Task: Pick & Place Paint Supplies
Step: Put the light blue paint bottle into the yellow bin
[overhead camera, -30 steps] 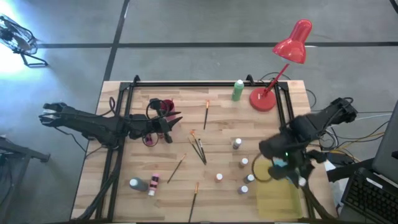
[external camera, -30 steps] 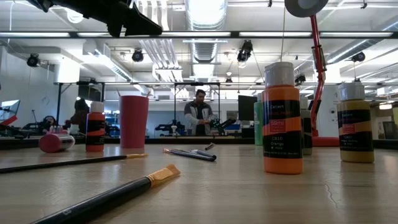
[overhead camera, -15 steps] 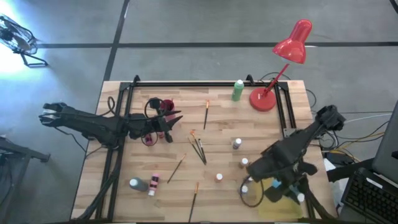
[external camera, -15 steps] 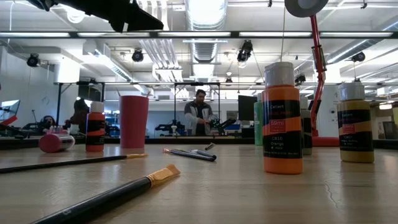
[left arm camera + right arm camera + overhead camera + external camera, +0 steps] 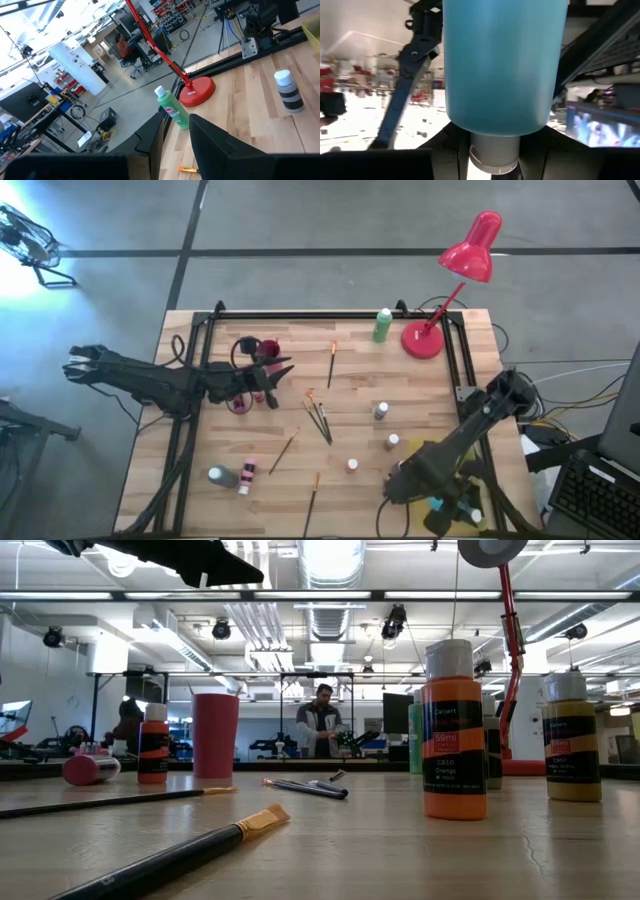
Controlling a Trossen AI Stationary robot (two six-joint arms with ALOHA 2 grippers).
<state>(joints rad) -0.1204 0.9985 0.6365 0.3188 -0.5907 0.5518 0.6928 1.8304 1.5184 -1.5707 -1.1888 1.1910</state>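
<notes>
Right gripper [image 5: 437, 507], jaws holding a blue bottle [image 5: 505, 65], has swung toward the worktop's [image 5: 350, 395] near-right edge; left gripper [image 5: 268, 377] unmoved, its jaws narrow and empty.

On my counter [image 5: 300, 395] a red desk lamp [image 5: 455, 285] is standing at the far right corner. A red cup [image 5: 216, 735] is standing upright. Beyond the counter, a person [image 5: 321, 730] is standing in the room.

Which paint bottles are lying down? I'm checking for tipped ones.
The two bottles near the table's front-left corner lie on their sides; the white-capped ones toward the right stand upright.
</notes>
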